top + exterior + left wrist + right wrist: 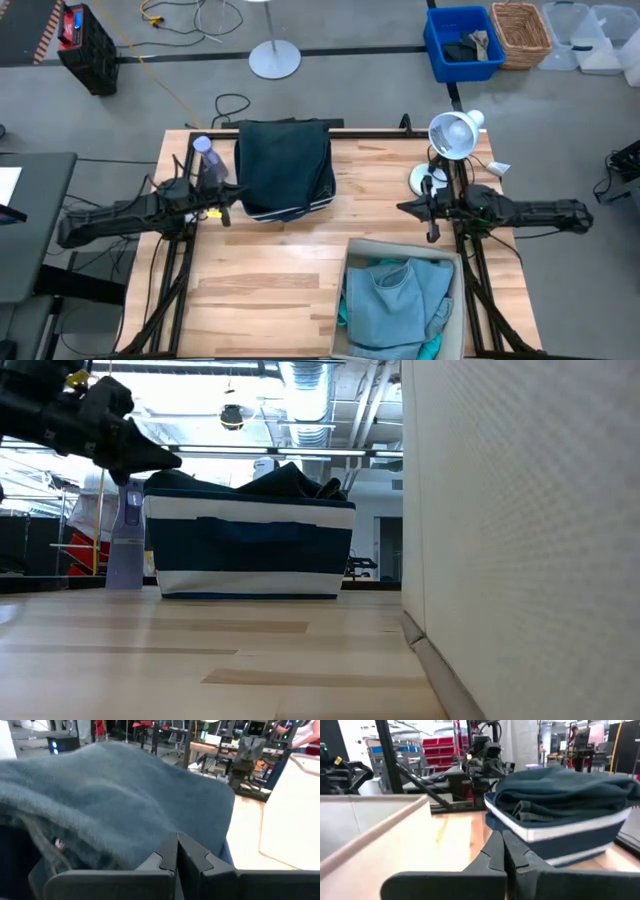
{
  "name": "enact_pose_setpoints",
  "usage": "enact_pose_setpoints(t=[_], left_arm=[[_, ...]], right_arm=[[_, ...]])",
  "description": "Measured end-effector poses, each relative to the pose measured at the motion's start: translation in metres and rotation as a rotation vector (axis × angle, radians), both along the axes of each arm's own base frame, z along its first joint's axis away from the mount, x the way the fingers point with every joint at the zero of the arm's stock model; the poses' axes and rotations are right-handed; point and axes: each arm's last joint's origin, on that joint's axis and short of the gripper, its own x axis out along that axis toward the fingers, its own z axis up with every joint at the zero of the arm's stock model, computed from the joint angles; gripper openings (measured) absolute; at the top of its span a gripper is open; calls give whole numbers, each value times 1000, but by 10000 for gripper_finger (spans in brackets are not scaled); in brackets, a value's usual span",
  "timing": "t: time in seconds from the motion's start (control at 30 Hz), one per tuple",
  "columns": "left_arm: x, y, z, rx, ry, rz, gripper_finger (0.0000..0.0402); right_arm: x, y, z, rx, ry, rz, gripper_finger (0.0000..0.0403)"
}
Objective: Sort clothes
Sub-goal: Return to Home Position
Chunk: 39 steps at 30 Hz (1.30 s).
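Note:
Dark navy-teal clothes (pixel 283 150) lie heaped on top of the dark teal bin with white stripes (pixel 250 550) at the table's far middle. They also show in the left wrist view (pixel 115 805) and the right wrist view (pixel 560 787). A pale grey-blue garment (pixel 400 295) lies over a turquoise one (pixel 432 345) in the beige fabric box (pixel 356 250) at the near right. My left gripper (pixel 226 212) is shut beside the bin's left near corner, level with its top (pixel 150 455). My right gripper (pixel 432 222) is shut above the table, right of the bin and beyond the box. I see no small black garment on the table.
A spray bottle (pixel 205 160) stands left of the bin. A desk lamp (pixel 455 132) and a white round object (pixel 424 180) stand at the far right. The beige box's wall (pixel 520 540) fills the right of the low view. Bare wood (pixel 260 290) lies at the near left.

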Motion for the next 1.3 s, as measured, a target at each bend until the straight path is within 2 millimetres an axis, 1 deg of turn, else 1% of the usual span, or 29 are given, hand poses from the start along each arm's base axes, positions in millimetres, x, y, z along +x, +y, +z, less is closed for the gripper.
enact_pose_setpoints(t=[0.1,0.2,0.27,0.33,0.43,0.57,0.7,0.8,0.87,0.97,1.03,1.07,1.17,1.3], left_arm=[[-7,-2,-1,-4,-7,-17,0],[-13,-4,1,-10,-39,-34,0],[-17,-5,0,-24,-43,-55,0],[-20,-7,-2,-43,-41,-68,0],[-24,-8,-2,-42,-52,-76,0],[-23,-8,-2,-36,-51,-83,0],[-19,-8,-7,-36,-83,-117,0],[-15,-8,-16,-44,-103,-135,0],[-12,-7,-24,-57,-116,-133,0],[-8,-6,-29,-44,-189,-144,0],[-6,-6,-34,-37,-206,-147,0],[-6,-6,-32,-29,-223,-147,0],[-6,-6,-34,-10,-202,-137,0],[-6,-4,-37,-54,-188,-94,0]], right_arm=[[-6,1,-3,1,14,11,0],[-15,1,1,-7,-38,23,0],[-15,1,2,-13,-42,25,0],[-15,2,-3,-11,-10,35,0],[-13,2,-7,6,-17,39,0],[-10,2,-16,31,-37,43,0],[-11,3,-13,37,-66,55,0],[-11,4,-12,27,-77,63,0],[-11,4,-13,56,-64,65,1],[-10,4,-16,140,-37,73,9],[-10,4,-18,197,-17,79,17],[-10,5,-18,217,-14,83,20],[-10,6,-18,235,-11,95,30],[-10,6,-20,237,2,94,35]])
